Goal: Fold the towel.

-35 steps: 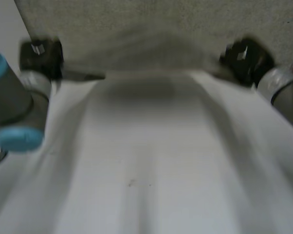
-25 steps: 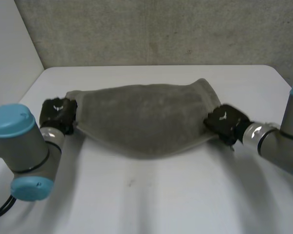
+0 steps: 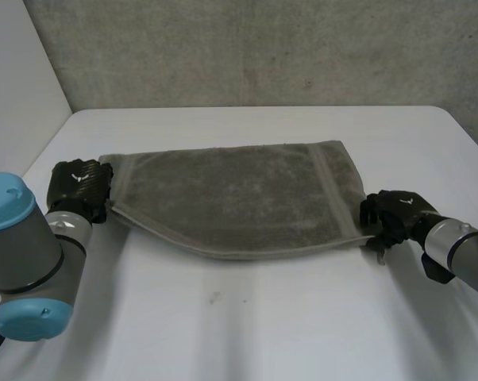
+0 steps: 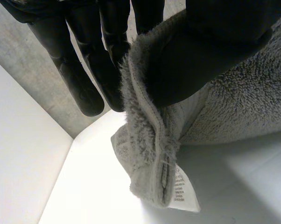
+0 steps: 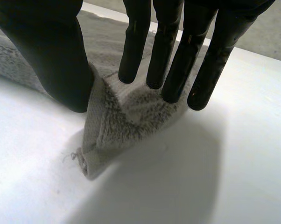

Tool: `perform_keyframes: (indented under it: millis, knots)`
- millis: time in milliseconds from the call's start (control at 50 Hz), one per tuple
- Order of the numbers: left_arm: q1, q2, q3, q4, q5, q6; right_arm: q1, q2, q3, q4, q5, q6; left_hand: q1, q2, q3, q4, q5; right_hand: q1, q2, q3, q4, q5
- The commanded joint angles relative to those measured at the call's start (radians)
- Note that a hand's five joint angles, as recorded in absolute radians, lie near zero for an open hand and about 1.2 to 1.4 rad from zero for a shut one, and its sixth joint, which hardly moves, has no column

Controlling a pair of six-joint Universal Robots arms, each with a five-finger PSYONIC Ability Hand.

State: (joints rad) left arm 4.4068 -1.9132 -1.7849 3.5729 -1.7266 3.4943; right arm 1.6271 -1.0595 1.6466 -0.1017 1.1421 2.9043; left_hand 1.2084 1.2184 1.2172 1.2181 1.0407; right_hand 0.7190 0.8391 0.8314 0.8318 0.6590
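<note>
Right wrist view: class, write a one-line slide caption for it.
The right hand pinches a corner of the grey towel between thumb and fingers over the white table.

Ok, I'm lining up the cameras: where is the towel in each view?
Head view: towel spread mid-table between left hand and right hand.
Left wrist view: towel edge pinched in that hand, label dangling.
Right wrist view: towel corner pinched at fingertips.
Shared landmark: white table.

Head camera overlooking whole table (image 3: 247,325); wrist cameras close against shared towel (image 3: 231,198).
</note>
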Motion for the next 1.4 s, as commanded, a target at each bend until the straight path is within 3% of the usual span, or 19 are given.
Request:
perform_keyframes:
  millis: [20,160,240,280,320,380,420,460,600,660,700,860,1020,1180,1220,1240,1260,1280,1400]
  knots:
    - [0.002,-0.003,-0.007,-0.002,-0.002,0.000,-0.003,-0.010,0.022,-0.030,0.065,-0.017,0.188,0.178,0.179,0.178,0.181,0.677,0.557,0.565,0.564,0.563]
    - [-0.007,0.043,-0.050,-0.092,-0.002,0.011,-0.006,-0.123,0.041,-0.019,0.051,-0.157,0.188,0.178,0.179,0.178,0.181,0.677,0.557,0.565,0.564,0.563]
    - [-0.012,0.094,-0.076,-0.220,-0.002,0.031,-0.009,-0.229,0.036,0.220,0.041,-0.395,0.188,0.178,0.179,0.178,0.181,0.677,0.557,0.565,0.564,0.563]
    - [-0.015,0.147,-0.106,-0.383,-0.002,0.070,-0.021,-0.252,0.033,0.341,0.047,-0.501,0.188,0.178,0.179,0.178,0.181,0.677,0.557,0.565,0.564,0.563]
    - [-0.015,0.173,-0.123,-0.473,-0.002,0.095,-0.082,-0.283,0.045,0.562,0.065,-0.728,0.188,0.178,0.179,0.178,0.181,0.677,0.557,0.565,0.564,0.563]
    - [-0.012,0.227,-0.159,-0.627,-0.001,0.130,-0.115,-0.292,0.055,0.663,0.087,-0.835,0.188,0.178,0.179,0.178,0.181,0.677,0.557,0.565,0.564,0.563]
    - [-0.009,0.253,-0.171,-0.670,0.005,0.143,-0.150,-0.303,0.058,0.784,0.123,-0.963,0.188,0.178,0.179,0.178,0.181,0.677,0.557,0.565,0.564,0.563]
    - [-0.009,0.275,-0.174,-0.680,0.006,0.150,-0.154,-0.303,0.049,0.786,0.143,-0.968,0.188,0.178,0.179,0.178,0.181,0.677,0.557,0.565,0.564,0.563]
    - [-0.020,0.257,-0.102,-0.579,0.009,0.152,-0.142,-0.292,-0.010,0.731,0.156,-0.949,0.188,0.178,0.179,0.178,0.181,0.677,0.557,0.565,0.564,0.563]
    - [-0.033,0.171,-0.042,-0.495,0.004,0.158,-0.055,-0.250,-0.067,0.659,0.159,-0.895,0.188,0.178,0.179,0.178,0.181,0.677,0.557,0.565,0.564,0.563]
    - [-0.043,0.122,-0.001,-0.459,-0.001,0.158,0.060,-0.147,-0.166,0.553,0.191,-0.831,0.188,0.178,0.179,0.178,0.181,0.677,0.557,0.565,0.564,0.563]
    - [-0.056,-0.142,0.253,-0.326,-0.008,0.158,0.184,0.085,-0.391,0.293,0.327,-0.800,0.188,0.178,0.179,0.178,0.181,0.677,0.557,0.565,0.564,0.563]
    - [-0.059,-0.369,0.510,-0.302,-0.114,0.158,0.214,0.265,-0.533,0.022,0.305,-0.871,0.188,0.178,0.179,0.178,0.181,0.677,0.557,0.565,0.564,0.563]
    - [-0.064,-0.507,0.700,-0.318,-0.177,0.158,0.218,0.381,-0.634,-0.049,0.271,-0.944,0.188,0.178,0.179,0.178,0.181,0.677,0.557,0.565,0.564,0.563]
    - [-0.069,-0.523,0.711,-0.318,-0.176,0.155,0.218,0.398,-0.652,-0.052,0.269,-0.939,0.065,0.055,0.056,0.055,0.058,0.649,0.529,0.537,0.536,0.535]
    - [-0.072,-0.529,0.717,-0.318,-0.171,0.154,0.220,0.409,-0.657,-0.058,0.272,-0.938,-0.513,-0.523,-0.522,-0.523,-0.520,-0.208,-0.329,-0.321,-0.321,-0.323]
    - [-0.075,-0.529,0.717,-0.318,-0.171,0.157,0.220,0.409,-0.657,-0.058,0.272,-0.938,-1.034,-1.044,-1.043,-1.044,-1.041,-0.217,-0.337,-0.329,-0.330,-0.332]
    - [-0.075,-0.529,0.717,-0.318,-0.171,0.157,0.220,0.411,-0.656,-0.062,0.274,-0.933,-1.034,-1.044,-1.043,-1.044,-1.041,-0.544,-0.665,-0.657,-0.657,-0.659]
    - [-0.118,-0.506,0.713,-0.301,-0.160,0.147,0.221,0.366,-0.642,-0.070,0.281,-0.864,-1.034,-1.044,-1.043,-1.044,-1.041,-0.544,-0.665,-0.657,-0.657,-0.659]
